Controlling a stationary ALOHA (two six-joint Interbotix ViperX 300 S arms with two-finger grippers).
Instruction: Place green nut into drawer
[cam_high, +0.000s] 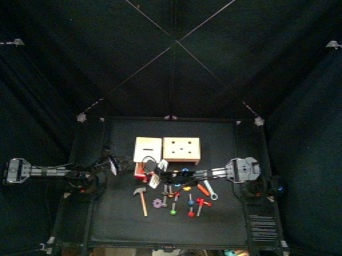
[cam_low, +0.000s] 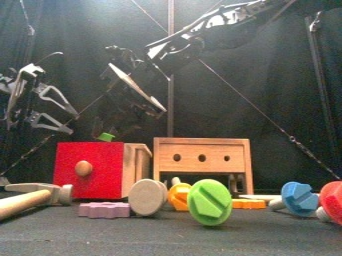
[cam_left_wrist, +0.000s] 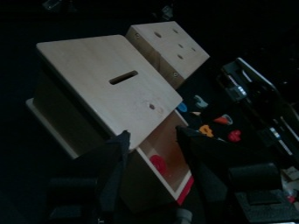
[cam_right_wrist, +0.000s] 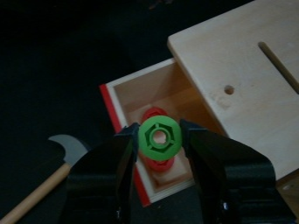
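Pinched between the two black jaws of the right hand (cam_right_wrist: 163, 140), the green nut (cam_right_wrist: 159, 137) fills the nearest part of the right wrist view — a small bright green disc with a hole through its middle. It hangs directly over the open tray of the drawer (cam_right_wrist: 222, 74), whose red front edge is pulled out from the pale wooden box; something red lies inside the tray, just under the nut. Beside the drawer on the dark counter (cam_right_wrist: 59, 70) lies a hammer (cam_right_wrist: 47, 179) with a wooden handle and a curved metal claw. From above, the right arm reaches in over the middle of the counter, while the left hand (cam_left_wrist: 152, 166) rests at the left side — its jaws stand apart, empty, aimed at the drawer's open front. Next to the drawer stands a second wooden box with dark holes (cam_left_wrist: 173, 44).
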